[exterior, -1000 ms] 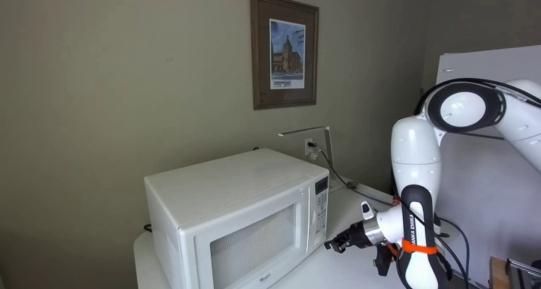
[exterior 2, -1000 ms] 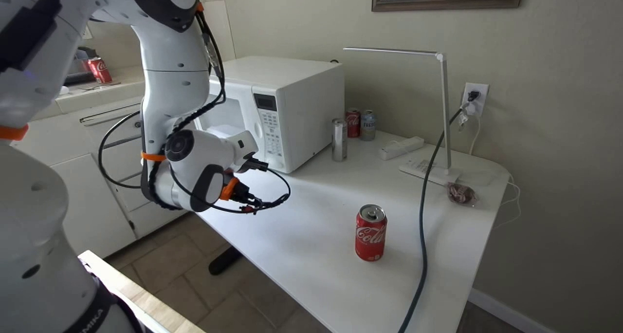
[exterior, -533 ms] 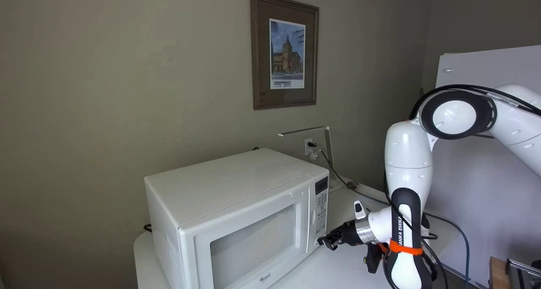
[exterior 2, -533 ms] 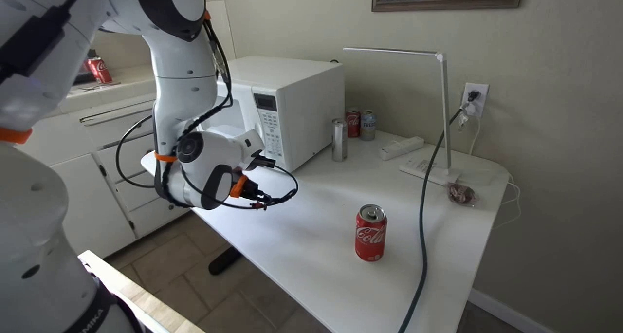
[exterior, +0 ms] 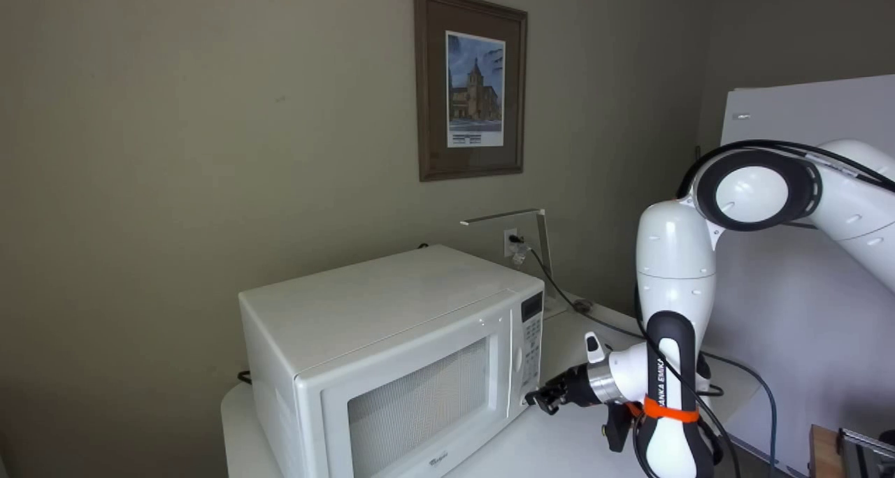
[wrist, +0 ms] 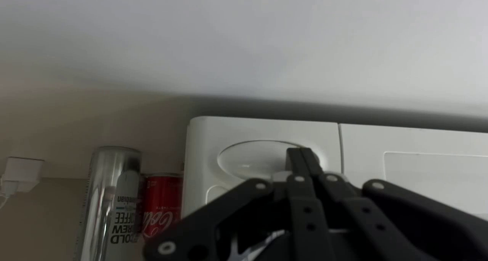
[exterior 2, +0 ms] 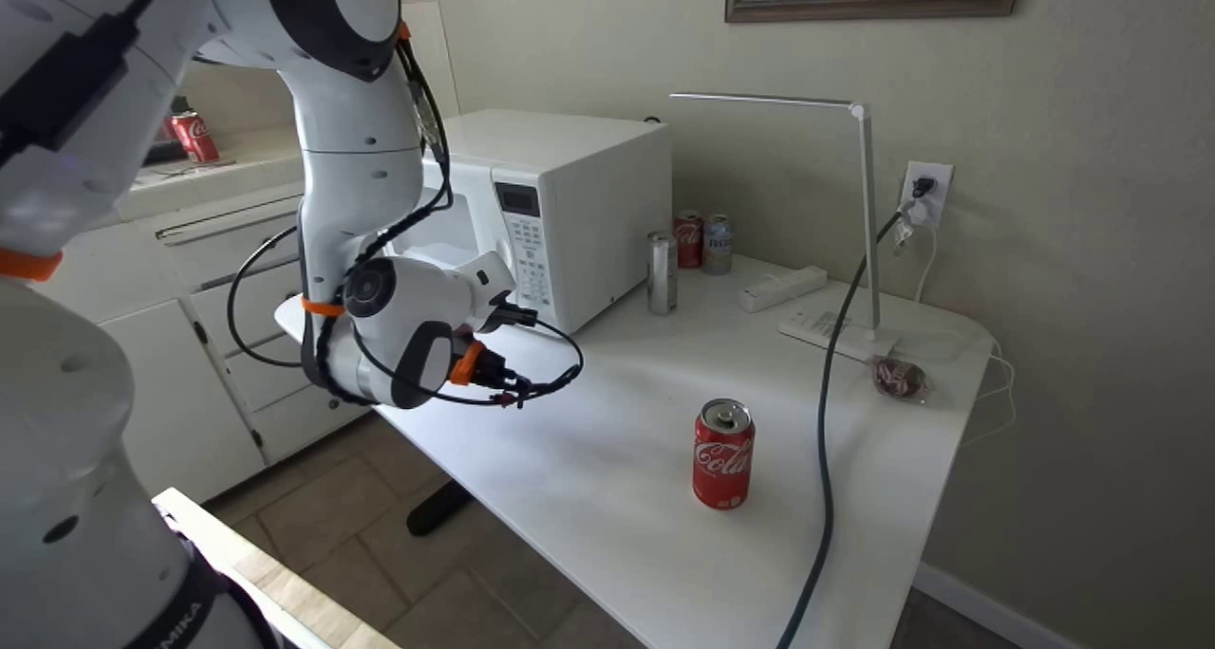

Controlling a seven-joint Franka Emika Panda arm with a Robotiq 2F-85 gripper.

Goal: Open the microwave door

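The white microwave (exterior: 363, 296) stands on the table and also shows in an exterior view (exterior 2: 598, 194), partly behind the arm. Its door (exterior: 412, 401), with a greyish window, is closed. The door's edge, across a thin seam from the control panel strip, shows in the wrist view (wrist: 362, 142). My gripper (exterior: 538, 402) is at the lower end of the control panel strip. In the wrist view the gripper (wrist: 304, 152) is shut and empty, its fingertips over the right part of a large oval button (wrist: 251, 160). Contact looks likely, but I cannot be sure.
A silver can (exterior 2: 662, 271) and a red can (exterior 2: 688, 238) stand beside the microwave. Another red can (exterior 2: 723, 454) stands nearer on the table (exterior 2: 607, 440). A lamp (exterior 2: 869, 222) and a dark cable (exterior 2: 824, 440) are farther along.
Over the last second the arm and the shut gripper moved toward the microwave, up to its lower panel. In the last half second nothing visibly moved. The door stayed closed.
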